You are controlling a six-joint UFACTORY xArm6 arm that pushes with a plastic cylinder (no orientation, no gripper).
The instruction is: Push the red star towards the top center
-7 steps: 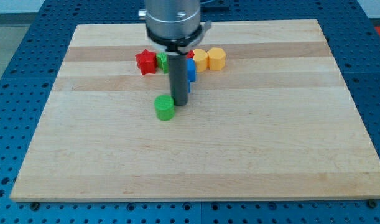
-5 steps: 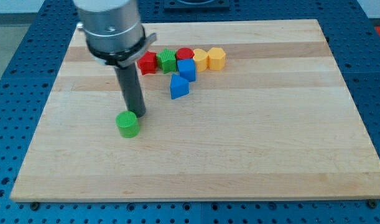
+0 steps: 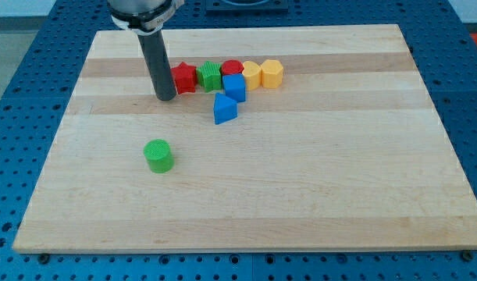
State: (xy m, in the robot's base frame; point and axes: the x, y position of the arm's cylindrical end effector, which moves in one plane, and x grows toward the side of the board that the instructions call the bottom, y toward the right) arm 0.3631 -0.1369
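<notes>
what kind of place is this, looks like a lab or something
Probably a robotics lab bench. A wooden board lies on a blue perforated table, the kind used for mounting rigs. Small coloured blocks such as the red star sit on it, and my tip stands just left of that star.

Wooden board (image 3: 300, 195) with 8 coloured blocks

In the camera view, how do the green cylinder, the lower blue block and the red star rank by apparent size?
1. Green cylinder, though it is nearest the view's bottom, so perhaps only closer.
2. Lower blue block and red star: they look alike; my tip partly hides the star.
</notes>
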